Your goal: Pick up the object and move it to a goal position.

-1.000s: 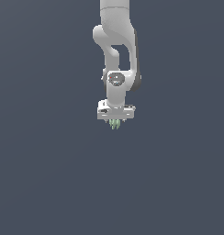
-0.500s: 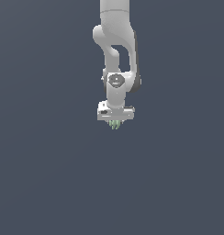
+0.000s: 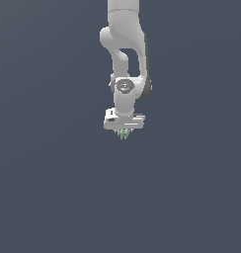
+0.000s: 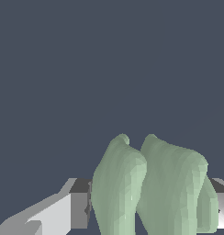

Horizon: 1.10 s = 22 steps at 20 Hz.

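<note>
There is 1 robot arm [image 3: 123, 54], white, and it ends in 1 gripper [image 3: 124, 129]. There is 1 pale green object [image 3: 124, 134]; the exterior view shows about 3 small pointed lobes on it, though they are too small there for a sure count. The wrist view shows 2 large rounded lobes of the object [image 4: 148, 188] plus 1 smaller lobe at its edge, and 2 fingers [image 4: 77, 204], 1 on each side of it.

Lighting is even and soft, with a flat slate-grey backdrop and no cast shadows. The arm [image 3: 125, 54] shades darker on the side toward the exterior view's right. No glare or blur. The object [image 4: 150, 188] shows faceted, gently shaded surfaces in the wrist view.
</note>
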{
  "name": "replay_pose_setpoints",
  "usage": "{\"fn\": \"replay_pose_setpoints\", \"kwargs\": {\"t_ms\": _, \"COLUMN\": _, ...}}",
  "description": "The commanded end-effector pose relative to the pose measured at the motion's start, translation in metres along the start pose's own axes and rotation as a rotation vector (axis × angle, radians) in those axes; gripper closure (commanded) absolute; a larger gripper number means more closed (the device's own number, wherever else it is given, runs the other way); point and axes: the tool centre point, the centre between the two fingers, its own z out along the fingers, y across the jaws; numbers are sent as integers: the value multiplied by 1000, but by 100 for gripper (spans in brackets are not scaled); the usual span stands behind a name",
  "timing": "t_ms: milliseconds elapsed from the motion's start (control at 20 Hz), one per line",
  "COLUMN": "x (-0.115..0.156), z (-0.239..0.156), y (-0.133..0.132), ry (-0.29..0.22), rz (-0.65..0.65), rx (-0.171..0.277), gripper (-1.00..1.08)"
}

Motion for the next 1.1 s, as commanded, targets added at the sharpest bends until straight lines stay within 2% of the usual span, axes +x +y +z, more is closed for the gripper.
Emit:
{"fn": "replay_pose_setpoints", "kwargs": {"t_ms": 0, "x": 1, "z": -6, "y": 2, "ry": 1, "rz": 0, "rx": 0, "gripper": 108}}
{"fn": "replay_pose_setpoints", "kwargs": {"t_ms": 450, "x": 7, "z": -56, "y": 22, "ry": 1, "rz": 0, "rx": 0, "gripper": 108}}
{"fn": "replay_pose_setpoints", "kwargs": {"t_ms": 1050, "x": 22, "z": -169, "y": 66, "ry": 1, "rz": 0, "rx": 2, "gripper": 108}}
